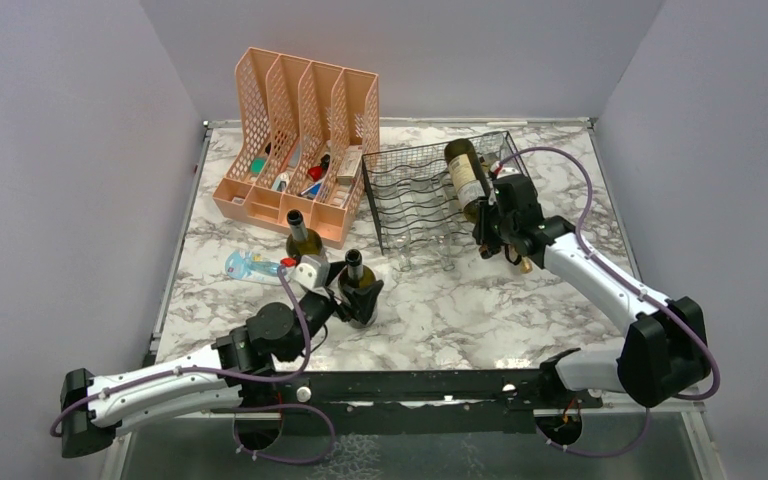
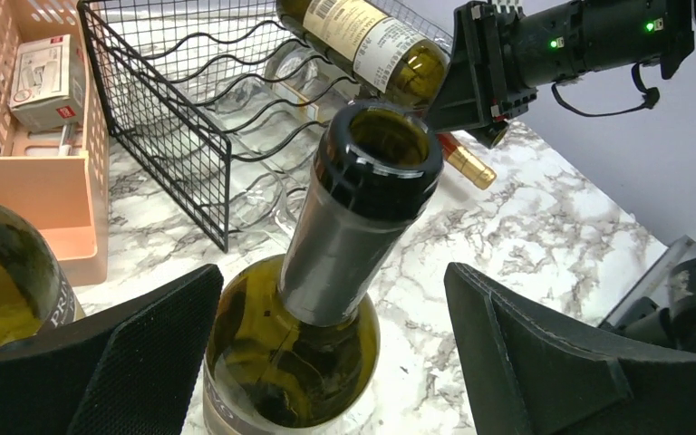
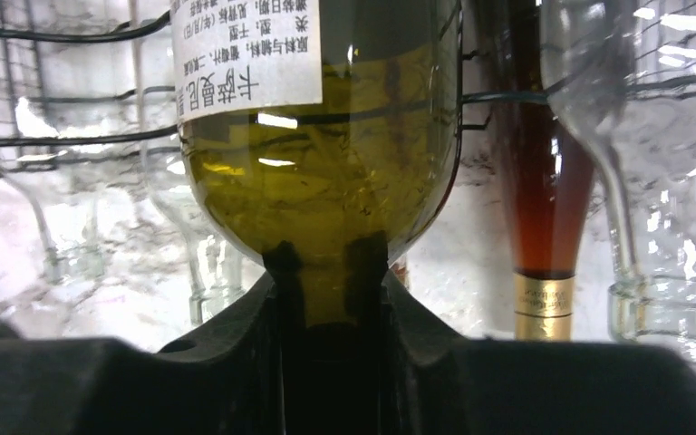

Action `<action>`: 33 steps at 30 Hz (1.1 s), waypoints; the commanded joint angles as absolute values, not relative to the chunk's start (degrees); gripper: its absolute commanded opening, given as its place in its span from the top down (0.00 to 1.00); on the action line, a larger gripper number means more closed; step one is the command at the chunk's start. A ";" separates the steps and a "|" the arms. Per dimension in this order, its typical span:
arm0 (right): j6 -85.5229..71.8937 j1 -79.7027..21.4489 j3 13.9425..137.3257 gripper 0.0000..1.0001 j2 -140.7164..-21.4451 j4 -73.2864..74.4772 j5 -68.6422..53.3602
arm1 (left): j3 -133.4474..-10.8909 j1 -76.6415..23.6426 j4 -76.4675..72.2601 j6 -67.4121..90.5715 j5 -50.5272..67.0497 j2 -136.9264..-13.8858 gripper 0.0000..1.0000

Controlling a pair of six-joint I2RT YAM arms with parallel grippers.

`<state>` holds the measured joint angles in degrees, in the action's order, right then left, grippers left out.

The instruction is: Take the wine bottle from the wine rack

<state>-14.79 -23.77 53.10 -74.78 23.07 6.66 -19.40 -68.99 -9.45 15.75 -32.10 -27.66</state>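
Observation:
The green wine bottle [image 1: 467, 172] with a cream label lies tilted over the right end of the black wire wine rack [image 1: 415, 195]. My right gripper [image 1: 487, 215] is shut on its neck [image 3: 331, 290], below the shoulder. The left wrist view shows this bottle [image 2: 372, 41] above the rack's wavy wires [image 2: 172, 118]; I cannot tell if it touches them. My left gripper [image 1: 360, 295] is open, its fingers [image 2: 145, 353] on both sides of an upright open green bottle [image 2: 362, 208] without touching it.
A second upright green bottle [image 1: 303, 240] stands beside the peach file organiser [image 1: 300, 140]. An amber bottle with a gold neck [image 3: 544, 208] and clear glass bottles [image 3: 652, 181] lie in the rack. A blue item [image 1: 245, 265] lies on the marble table [image 1: 460, 310].

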 commanded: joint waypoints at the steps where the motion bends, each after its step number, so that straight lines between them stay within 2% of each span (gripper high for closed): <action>1: -14.10 -23.73 57.41 0.97 -69.75 26.54 4.80 | -27.31 -68.82 8.01 21.37 -30.19 -25.69 0.01; 10: -12.00 -23.73 67.99 0.99 -61.40 38.11 -3.08 | -44.99 -68.82 15.52 13.46 -22.27 -24.94 0.01; 20: -9.77 -23.73 76.68 0.99 -56.13 57.54 -21.53 | -73.66 -68.82 21.02 -16.27 -6.15 -55.46 0.01; 26: -10.42 -23.73 78.10 0.99 -50.66 67.73 -26.97 | -80.05 -68.86 21.31 -37.54 3.79 -68.59 0.01; 33: -13.14 -23.73 76.56 0.99 -47.51 72.72 -33.02 | -81.43 -71.38 20.39 -57.00 2.52 -77.59 0.01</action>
